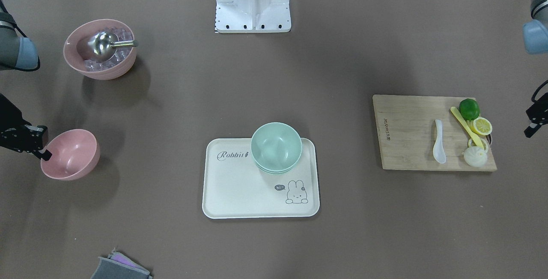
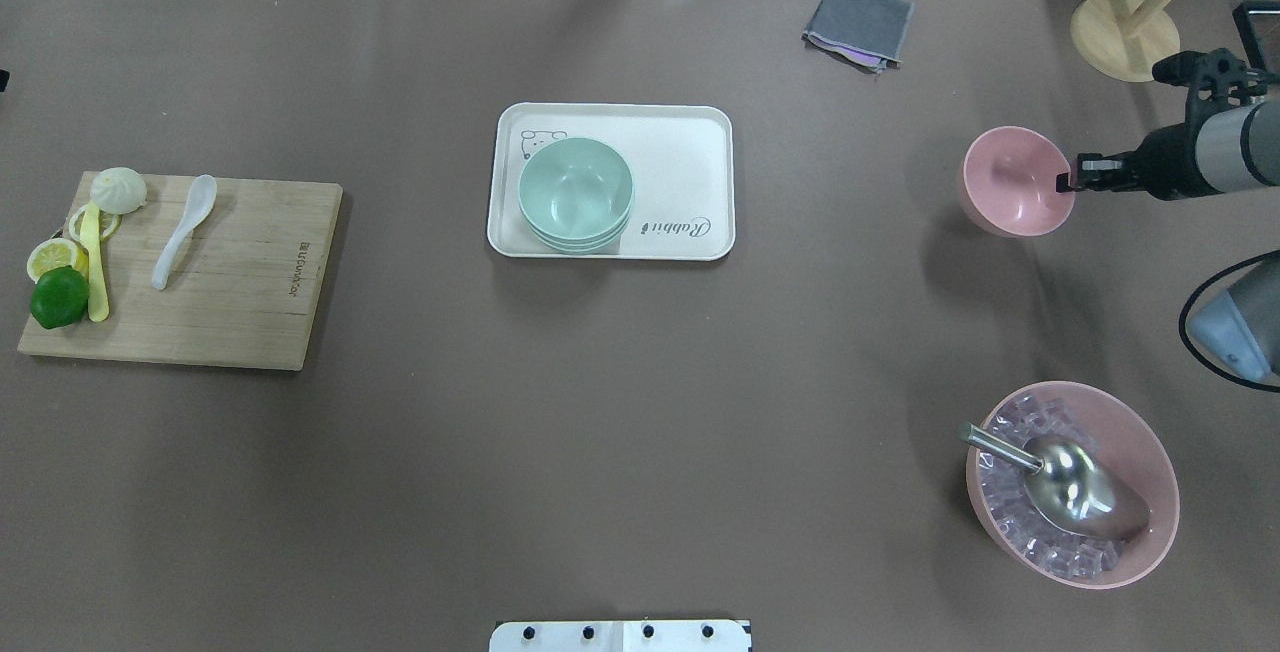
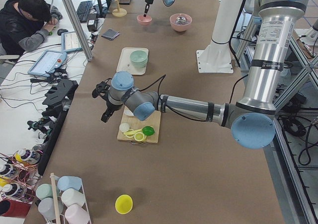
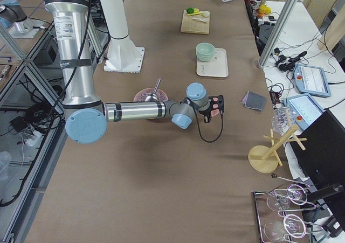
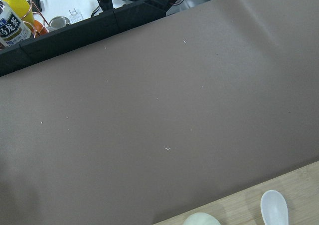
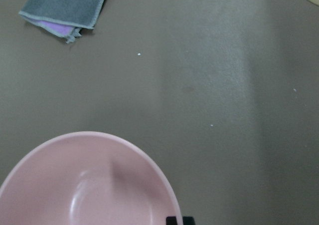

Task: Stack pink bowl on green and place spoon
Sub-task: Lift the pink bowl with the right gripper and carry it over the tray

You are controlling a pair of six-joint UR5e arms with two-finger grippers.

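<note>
Pinching the near rim of the small smooth matte pink bowl (image 2: 1010,182), my right gripper (image 2: 1068,179) has one dark finger inside the lip and the other outside, closed on the thin wall. The bowl sits tilted in that hold at the table's right side, its shadow falling clear of it on the brown tabletop (image 2: 640,432). The wrist view shows only its rounded rim and glossy inner curve.

The round pale green bowls (image 2: 576,187), nested in a short stack, stand on the cream rectangular tray with rounded corners (image 2: 690,152) at the table's middle, well apart from the pink one.

The glossy white scoop-shaped spoon (image 2: 183,232) lies flat on the pale wooden cutting board (image 2: 250,282), near a lime (image 2: 58,297) and a pleated white bun (image 2: 118,189). My left gripper (image 1: 531,127) hangs above the table just beyond that board; I cannot tell whether it is open or closed.

A larger pink bowl (image 2: 1160,472) holds clear ice cubes and a shiny metal scoop (image 2: 1070,492).
</note>
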